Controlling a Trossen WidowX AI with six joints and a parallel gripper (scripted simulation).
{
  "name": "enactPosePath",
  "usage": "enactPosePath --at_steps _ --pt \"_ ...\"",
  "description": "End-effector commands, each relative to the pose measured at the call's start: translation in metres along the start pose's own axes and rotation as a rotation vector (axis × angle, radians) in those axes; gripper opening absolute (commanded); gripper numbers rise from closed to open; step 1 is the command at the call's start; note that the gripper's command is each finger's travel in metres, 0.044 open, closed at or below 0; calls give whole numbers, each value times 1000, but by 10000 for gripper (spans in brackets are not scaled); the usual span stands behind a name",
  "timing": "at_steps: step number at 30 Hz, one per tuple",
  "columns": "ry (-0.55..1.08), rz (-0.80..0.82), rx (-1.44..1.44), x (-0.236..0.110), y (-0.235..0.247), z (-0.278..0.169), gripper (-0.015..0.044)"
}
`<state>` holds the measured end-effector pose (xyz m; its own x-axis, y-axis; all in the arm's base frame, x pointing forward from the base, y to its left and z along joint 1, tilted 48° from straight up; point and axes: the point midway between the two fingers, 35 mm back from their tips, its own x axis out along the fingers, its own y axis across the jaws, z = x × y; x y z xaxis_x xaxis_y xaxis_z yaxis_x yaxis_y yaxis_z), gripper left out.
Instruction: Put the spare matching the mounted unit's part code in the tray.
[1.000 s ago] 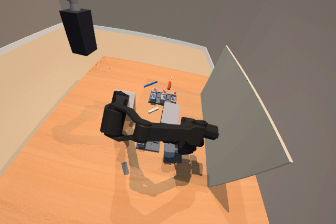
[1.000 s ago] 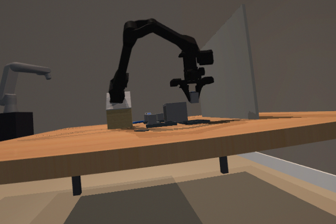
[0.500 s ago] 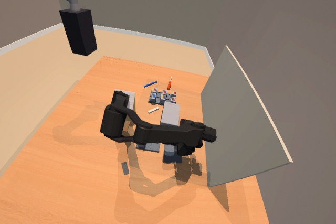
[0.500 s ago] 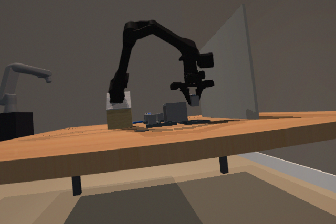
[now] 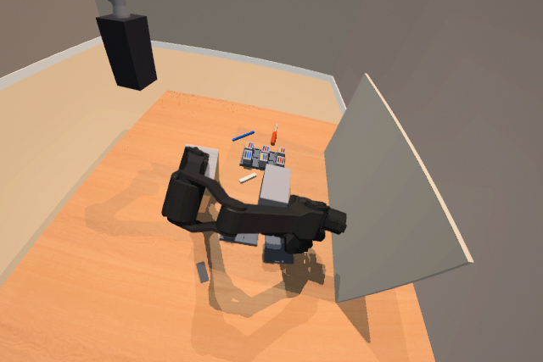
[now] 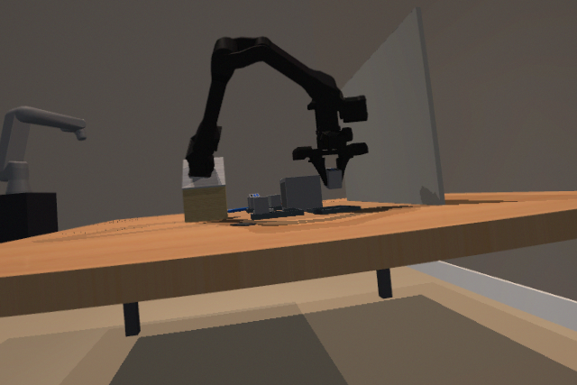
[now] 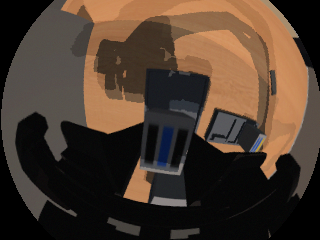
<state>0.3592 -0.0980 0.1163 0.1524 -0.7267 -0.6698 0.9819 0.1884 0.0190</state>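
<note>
My gripper is shut on a small grey spare block. In the wrist view its face shows dark stripes and one blue stripe. I hold it in the air, a little above the table, just right of a plain grey box. A dark flat tray lies on the table right below my gripper. The other spares, with red and blue stripes, stand in a row behind the box.
A tall grey panel stands close to the right of my gripper. A grey flat plate, a white stick, a blue stick, a red screwdriver and a small grey chip lie on the table. The arm's base block stands at the left.
</note>
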Motion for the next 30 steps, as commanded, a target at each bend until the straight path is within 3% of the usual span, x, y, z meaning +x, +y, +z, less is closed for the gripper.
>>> enactPosePath --at_steps 1,30 --pt "4 -4 -9 5 -2 -2 0" --pt "-5 -4 -10 32 -7 0 0"
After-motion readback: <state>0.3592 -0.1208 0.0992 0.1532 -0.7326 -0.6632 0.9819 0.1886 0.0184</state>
